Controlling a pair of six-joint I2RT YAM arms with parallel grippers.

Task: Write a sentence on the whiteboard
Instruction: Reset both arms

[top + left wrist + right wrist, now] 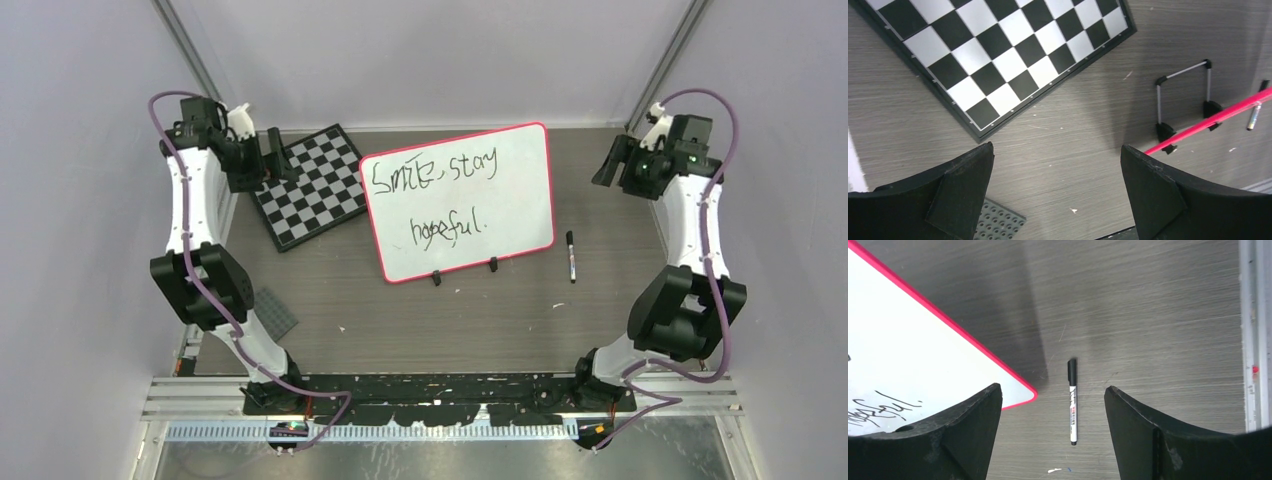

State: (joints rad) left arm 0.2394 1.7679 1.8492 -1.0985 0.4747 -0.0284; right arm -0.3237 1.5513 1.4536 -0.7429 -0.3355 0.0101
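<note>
I see a glossy white whiteboard (520, 200) with a pink-red frame, and its sentence (435, 172) is in black. The chessboard (310, 185) has black-and-white checks inside a dark border. The marker (571, 256) is white with a black cap. The table (450, 320) is grey-brown woodgrain, and the studded plate (276, 312) is grey.

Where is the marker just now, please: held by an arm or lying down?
Lying down. The marker rests flat on the table beside the whiteboard, and the right gripper above it has open, empty jaws.
</note>
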